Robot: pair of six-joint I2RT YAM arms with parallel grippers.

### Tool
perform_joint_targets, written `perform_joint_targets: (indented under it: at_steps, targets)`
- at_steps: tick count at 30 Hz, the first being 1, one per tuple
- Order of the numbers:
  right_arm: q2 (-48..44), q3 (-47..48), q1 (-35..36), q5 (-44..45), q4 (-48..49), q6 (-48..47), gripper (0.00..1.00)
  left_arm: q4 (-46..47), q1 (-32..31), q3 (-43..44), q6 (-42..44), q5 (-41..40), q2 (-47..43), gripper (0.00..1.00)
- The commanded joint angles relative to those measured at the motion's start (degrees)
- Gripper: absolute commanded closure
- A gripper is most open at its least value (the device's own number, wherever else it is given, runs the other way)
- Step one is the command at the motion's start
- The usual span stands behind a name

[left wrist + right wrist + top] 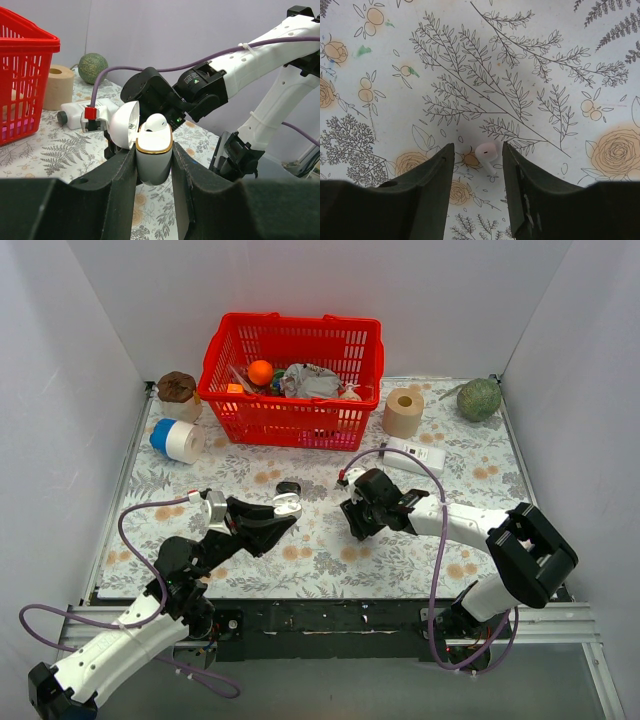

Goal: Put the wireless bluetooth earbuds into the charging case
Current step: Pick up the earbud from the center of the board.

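My left gripper [283, 512] is shut on a white charging case [154, 167] with a gold rim and holds it upright above the table. The case lid [123, 125] is open. One white earbud [154, 121] sits in the case. A second white earbud [487, 153] lies on the floral cloth. My right gripper [477, 152] is open, pointing down, with the earbud between its fingers and touching neither of them. In the top view the right gripper [354, 521] is just right of the held case [287, 506].
A small black object [289, 487] lies just behind the held case. A red basket [290, 380] of items stands at the back. A paper roll [403, 412], a green melon [479, 399], a white bottle [415, 455] and a blue-and-white roll [177, 440] are around it.
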Motion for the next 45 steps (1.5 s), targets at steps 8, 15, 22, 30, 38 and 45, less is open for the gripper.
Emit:
perform_joint_targets:
  at_steps: [8,15,22,30,38,45]
  targets:
    - [1.3,-0.4,0.4,-0.6,-1.3,-1.1,0.57,-0.8,-0.2,0.4,0.6,-0.3,-0.7,1.0]
    - [1.1,-1.4,0.4,-0.5,-1.3,-0.6,0.63,-0.8,-0.2,0.3,0.3,-0.3,-1.0,1.0]
    - [0.5,-2.2,0.3,-0.9,0.2,4.8,0.74,-0.4,-0.2,0.6,0.2,0.0,-0.3,1.0]
    - [-1.5,-4.6,0.1,-3.2,6.2,21.9,0.77,-0.7,-0.2,0.1,-0.2,-0.3,-0.9,1.0]
    - [-2.9,-2.9,0.2,-1.6,4.2,22.8,0.45,-0.8,-0.2,0.3,0.1,-0.2,-0.9,1.0]
    - [-5.9,-2.0,0.2,1.5,1.1,14.0,0.43,-0.2,-0.2,-0.1,-0.2,-0.2,-1.0,1.0]
